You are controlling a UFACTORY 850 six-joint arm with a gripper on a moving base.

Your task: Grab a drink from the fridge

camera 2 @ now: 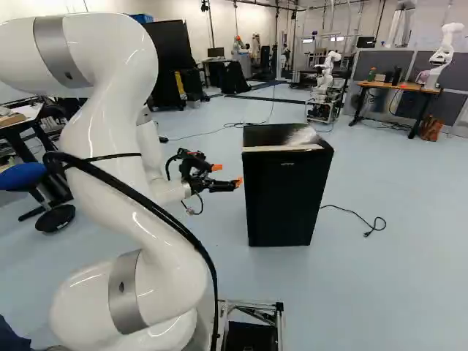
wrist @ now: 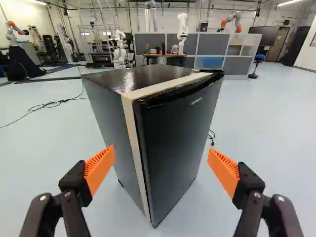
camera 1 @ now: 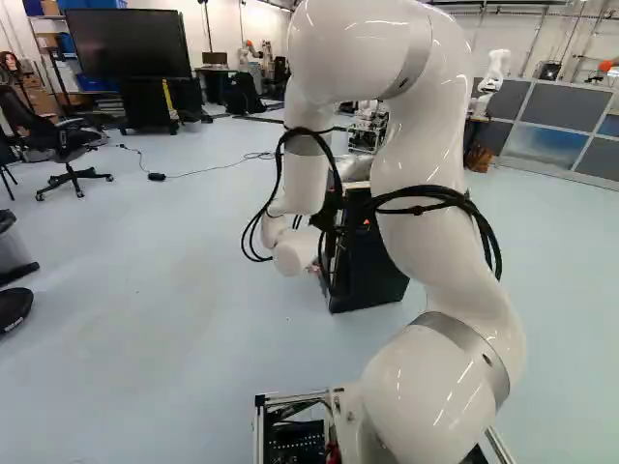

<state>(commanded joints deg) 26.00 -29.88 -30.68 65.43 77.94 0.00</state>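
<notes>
The gripper (camera 2: 238, 181) stood wide apart, holding nothing, facing the closed black fridge (wrist: 173, 148) on the floor (wrist: 247, 128).

No print can be read, even the badge (wrist: 196, 100) on the fridge (wrist: 174, 148).

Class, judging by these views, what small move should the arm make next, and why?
Probably ease the open gripper forward, toward the near upright edge of the fridge door. The door looks shut, and that edge stands ahead, framed between the orange pads, with neither pad appearing to grip it.
</notes>
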